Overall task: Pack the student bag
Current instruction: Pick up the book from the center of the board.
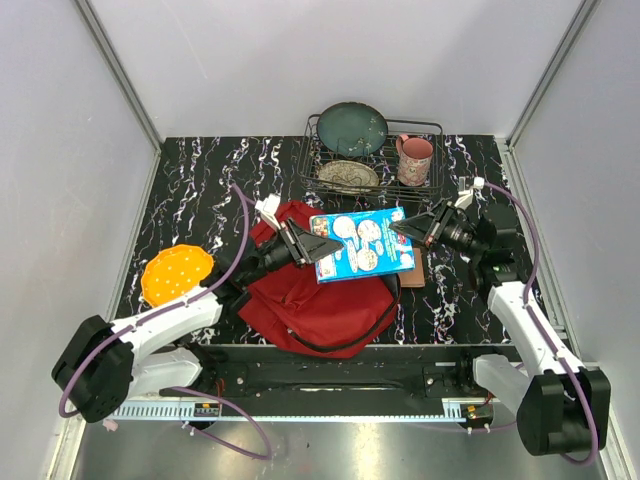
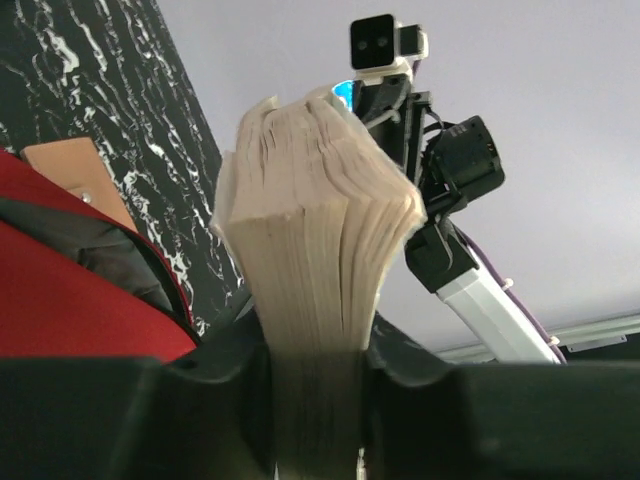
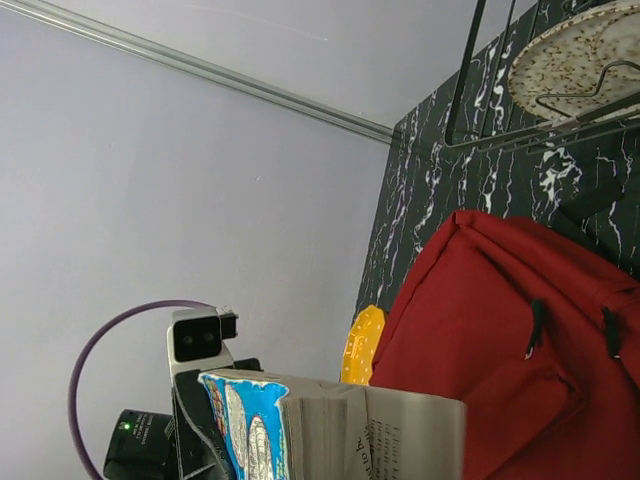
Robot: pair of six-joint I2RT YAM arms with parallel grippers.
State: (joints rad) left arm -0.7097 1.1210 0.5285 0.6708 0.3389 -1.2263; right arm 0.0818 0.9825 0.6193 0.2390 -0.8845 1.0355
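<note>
Left gripper is clamped on the book at its 9 o'clock edge, with the page block squeezed between its fingers. The right gripper pinches the 3 o'clock corner, though its own tips are cut off in its wrist view. The book hides part of the red student bag lying beneath it toward 7 o'clock by the table's front edge. There's bare top at 9 to 10 o'clock, and the wire rack crowds 12.
</note>
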